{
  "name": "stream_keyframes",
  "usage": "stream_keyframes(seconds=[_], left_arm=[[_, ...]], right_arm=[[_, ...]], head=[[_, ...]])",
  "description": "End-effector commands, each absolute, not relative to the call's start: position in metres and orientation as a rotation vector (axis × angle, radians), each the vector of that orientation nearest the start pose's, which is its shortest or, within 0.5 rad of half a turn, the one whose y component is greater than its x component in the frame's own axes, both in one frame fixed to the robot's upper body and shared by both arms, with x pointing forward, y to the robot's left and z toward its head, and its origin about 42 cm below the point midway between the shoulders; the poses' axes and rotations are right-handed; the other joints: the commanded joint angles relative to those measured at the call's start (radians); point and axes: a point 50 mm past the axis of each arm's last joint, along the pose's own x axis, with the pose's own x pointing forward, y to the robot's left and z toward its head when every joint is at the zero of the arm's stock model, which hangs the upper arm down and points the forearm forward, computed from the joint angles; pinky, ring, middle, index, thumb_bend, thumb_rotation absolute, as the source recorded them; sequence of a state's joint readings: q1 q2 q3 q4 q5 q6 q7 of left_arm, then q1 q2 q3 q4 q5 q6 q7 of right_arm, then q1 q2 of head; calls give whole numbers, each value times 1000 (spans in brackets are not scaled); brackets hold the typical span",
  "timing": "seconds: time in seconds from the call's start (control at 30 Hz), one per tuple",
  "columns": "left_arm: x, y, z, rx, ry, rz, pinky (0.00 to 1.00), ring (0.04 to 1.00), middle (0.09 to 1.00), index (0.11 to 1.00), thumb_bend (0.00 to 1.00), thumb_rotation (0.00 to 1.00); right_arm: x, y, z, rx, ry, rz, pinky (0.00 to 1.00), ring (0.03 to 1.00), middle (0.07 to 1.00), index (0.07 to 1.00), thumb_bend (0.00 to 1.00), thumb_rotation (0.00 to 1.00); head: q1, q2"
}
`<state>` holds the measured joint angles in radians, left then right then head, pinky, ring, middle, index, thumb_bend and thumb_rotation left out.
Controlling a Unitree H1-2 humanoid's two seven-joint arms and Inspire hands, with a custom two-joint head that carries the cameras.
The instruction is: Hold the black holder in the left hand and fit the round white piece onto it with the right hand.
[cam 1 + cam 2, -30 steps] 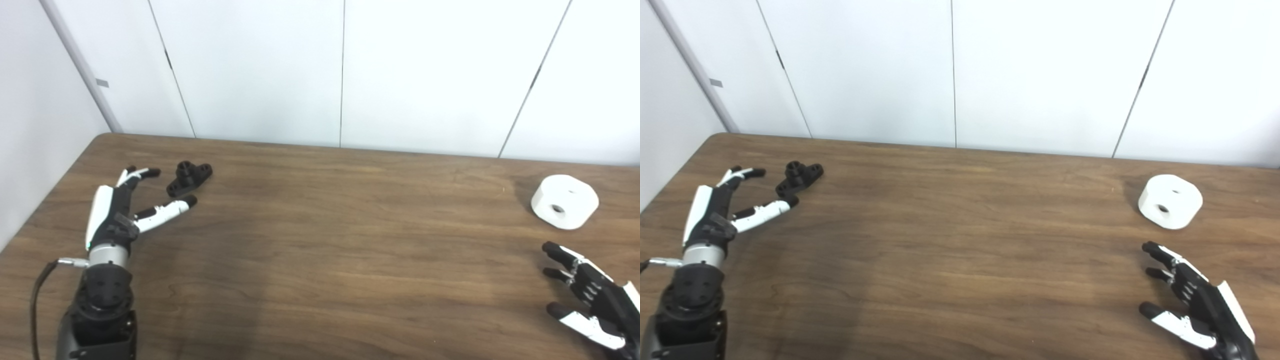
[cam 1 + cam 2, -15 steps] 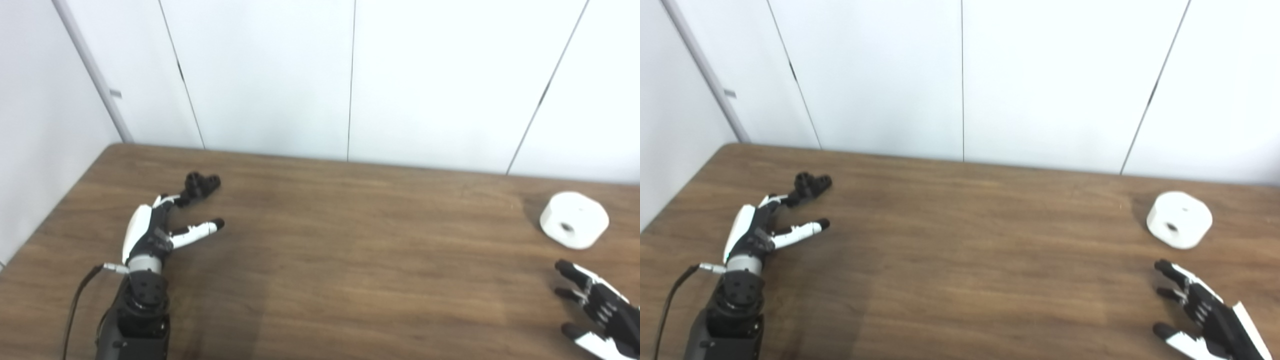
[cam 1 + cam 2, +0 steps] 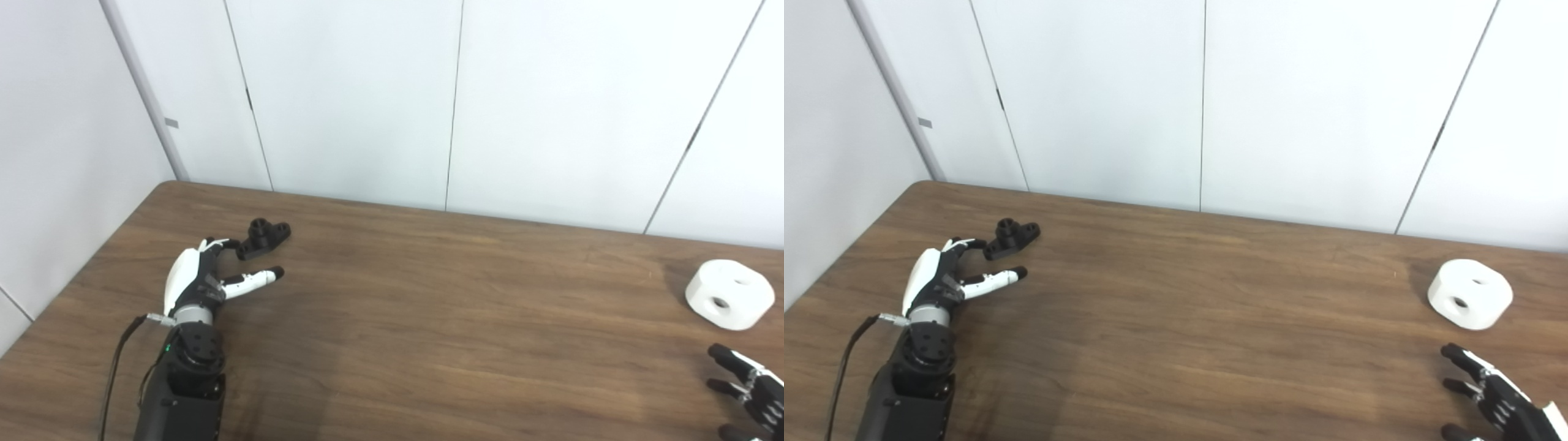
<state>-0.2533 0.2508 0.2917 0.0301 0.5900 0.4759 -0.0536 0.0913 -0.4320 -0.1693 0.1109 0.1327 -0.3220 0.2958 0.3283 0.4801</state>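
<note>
L hand (image 3: 195,283): fingers (image 3: 254,280) are spreading apart, released, grasping nothing. The thumb is pointing toward the centre of the tabletop (image 3: 429,318), w/ its dark tip lying just in front of the black holder (image 3: 264,238). The upper fingertips are sitting just beside the holder's near-left end; whether they're actually touching it can't be told. The white back of the hand is facing up & left, w/ the black wrist & forearm running down to the bottom edge and a thin cable trailing off the wrist.

The black holder is resting on the tabletop at the far left, not lifted, lying at a slant: a short round boss is sticking up at its middle and a holed lug is pointing toward the wall (image 3: 367,98).

R hand (image 3: 1497,401): only partly in view at the bottom-right corner. Its dark fingers are splaying apart, released, grasping nothing, pointing up & left toward the round white piece (image 3: 1469,293) but staying apart from it.

The round white piece is sitting on the tabletop at the far right, well apart from the holder. It's showing one hole in its front side & another on its top face.

Pale wall panels w/ dark seams are standing behind the tabletop.
</note>
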Motion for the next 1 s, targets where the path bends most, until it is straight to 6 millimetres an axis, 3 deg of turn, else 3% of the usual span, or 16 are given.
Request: stream_keyframes(seconds=[0.0,0.2,0.27,0.37,0.53,0.8,0.97], left_arm=[[354,379,193,715,214,504,1000,1000,1000,825,1000,385],[351,378,200,751,192,508,1000,1000,1000,833,1000,391],[351,377,202,767,182,511,1000,1000,1000,830,1000,395],[353,377,202,786,179,513,1000,1000,1000,828,1000,405],[362,379,203,804,182,520,1000,1000,1000,830,1000,396],[380,382,206,850,175,527,1000,1000,1000,832,1000,403],[393,388,205,897,200,517,1000,1000,1000,831,1000,356]], right_arm=[[227,-398,85,-310,-22,109,904,926,909,830,859,539],[232,-401,82,-313,-26,119,928,948,927,833,821,510],[233,-402,81,-345,-19,113,892,922,913,833,892,574],[234,-403,80,-345,-15,116,893,922,915,838,910,590],[235,-405,78,-328,-14,116,924,938,923,841,932,585],[233,-405,78,-344,-6,107,895,925,916,836,940,600],[232,-406,78,-340,-7,105,909,930,919,833,938,601]], head=[[7,-4],[37,-26],[44,-33],[47,-36],[57,-42],[61,-52],[63,-54]])
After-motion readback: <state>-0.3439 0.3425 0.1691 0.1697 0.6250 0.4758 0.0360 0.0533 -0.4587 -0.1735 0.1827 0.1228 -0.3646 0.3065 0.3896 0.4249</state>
